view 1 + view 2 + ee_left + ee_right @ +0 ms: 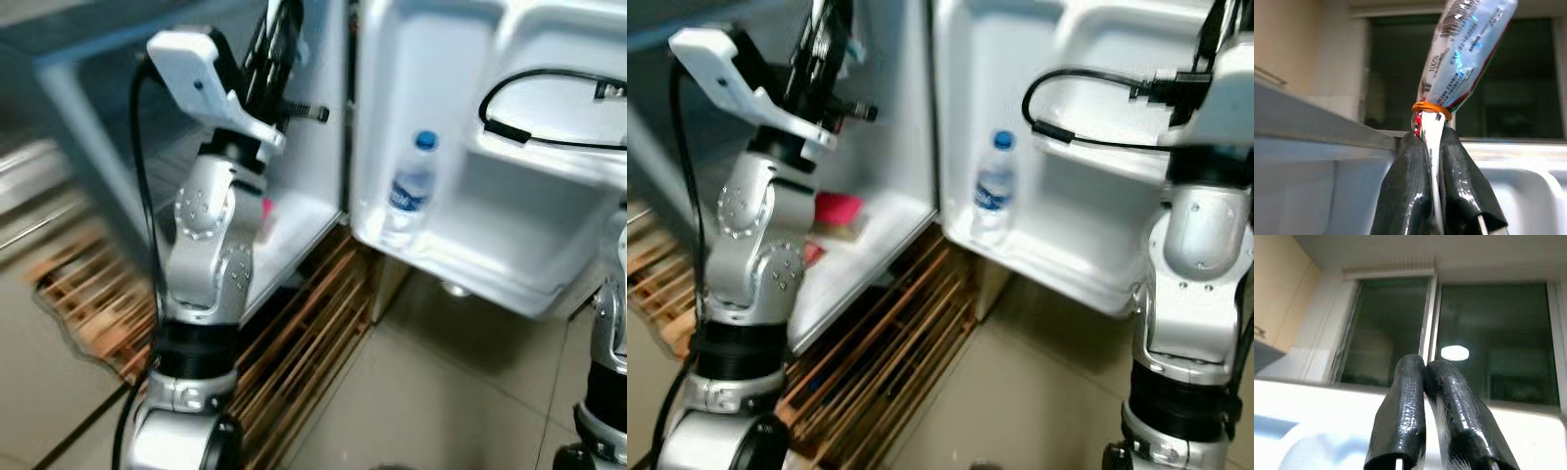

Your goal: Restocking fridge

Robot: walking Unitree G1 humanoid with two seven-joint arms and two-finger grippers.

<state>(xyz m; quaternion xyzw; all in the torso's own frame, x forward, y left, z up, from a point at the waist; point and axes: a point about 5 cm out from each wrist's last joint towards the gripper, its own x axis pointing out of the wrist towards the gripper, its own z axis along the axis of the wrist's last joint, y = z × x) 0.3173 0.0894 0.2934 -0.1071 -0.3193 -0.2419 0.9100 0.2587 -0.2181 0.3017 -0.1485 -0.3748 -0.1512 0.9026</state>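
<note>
Pinching a banded snack packet (1462, 54) upright between closed fingers (1405, 191), the left gripper (1432, 161) is hovering beside the open fridge (892, 211), its shelf below, while the empty, shut right gripper (1425, 382) is moving by the door's water bottle (994, 191)

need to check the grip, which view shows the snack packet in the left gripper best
The left wrist view: the packet, tied with an orange band, sits pinched in the left gripper. The eye views give just a blurred glimpse of it by the fridge.
</note>
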